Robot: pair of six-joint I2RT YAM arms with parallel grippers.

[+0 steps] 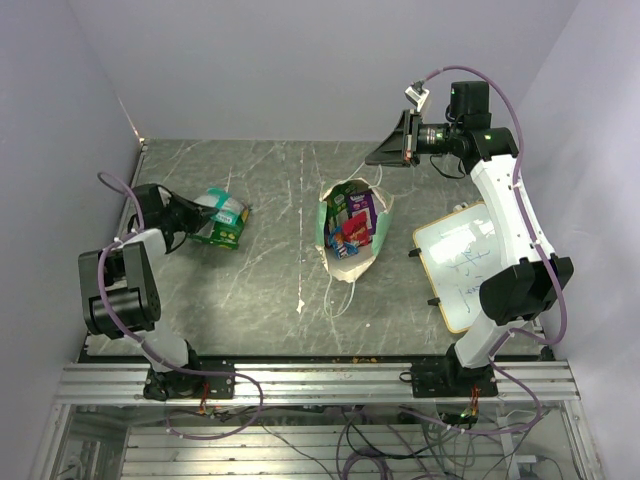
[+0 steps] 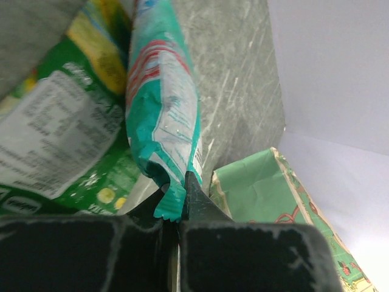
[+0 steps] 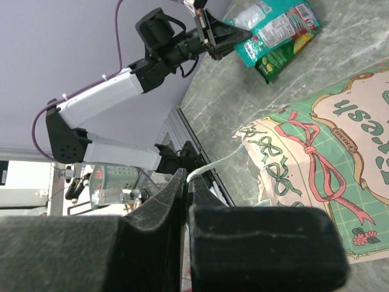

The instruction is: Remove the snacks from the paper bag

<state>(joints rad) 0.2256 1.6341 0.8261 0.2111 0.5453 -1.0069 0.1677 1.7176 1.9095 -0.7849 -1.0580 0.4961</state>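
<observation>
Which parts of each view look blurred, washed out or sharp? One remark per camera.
Top external view: even, soft light on the grey table. Left wrist view: the left claw is a dark near blur, the teal snack packet sharper, the white wall bleached toward the lower right corner. Right wrist view: the right claw is soft, the bag's print crisp.

- worktop [image 1: 280, 200]: smooth stone-look slab with a dull sheen, marked by pale scratches;
- teal packet [image 2: 164, 115] and green packet [image 2: 61, 140]: glossy plastic film, crinkled, catching highlights;
- paper bag [image 3: 340, 158]: matt printed paper, creased and crumpled at the edge;
- right fingers [image 3: 255, 243]: black, matt, grainy surface;
- whiteboard [image 1: 465, 265]: glossy white face in a pale wood frame;
- rail [image 1: 320, 380]: bare brushed metal.
</observation>
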